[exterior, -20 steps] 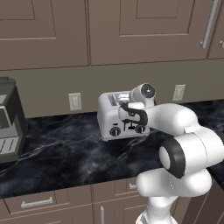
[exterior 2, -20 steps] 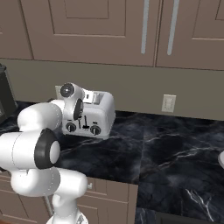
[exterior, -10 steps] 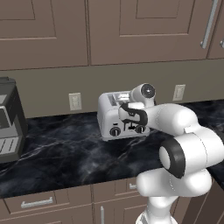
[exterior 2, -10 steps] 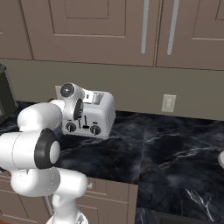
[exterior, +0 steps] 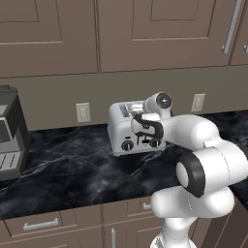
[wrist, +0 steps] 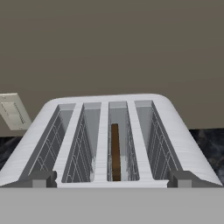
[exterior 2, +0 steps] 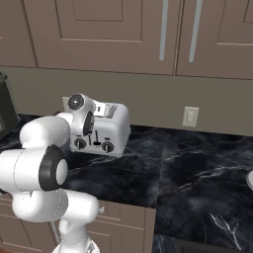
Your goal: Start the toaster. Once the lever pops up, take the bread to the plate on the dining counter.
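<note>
Two dark fingertips point(wrist: 42, 178) of your claw point(wrist: 111, 179) stand wide apart with nothing between them, poised just above the near edge of the toaster point(wrist: 109, 135), probably so it can come down on a front slider. Four slots run away from you; the bread point(wrist: 115, 151) stands on edge in the third from the left, sunk below the rim. Beyond that, the toaster sits at the far side of the black counter point(exterior: 72, 174), beside a wall outlet point(exterior: 83, 112).

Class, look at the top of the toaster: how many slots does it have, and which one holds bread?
4. The toaster has four slots side by side; in the hand view, the bread stands in the third from the left.
</note>
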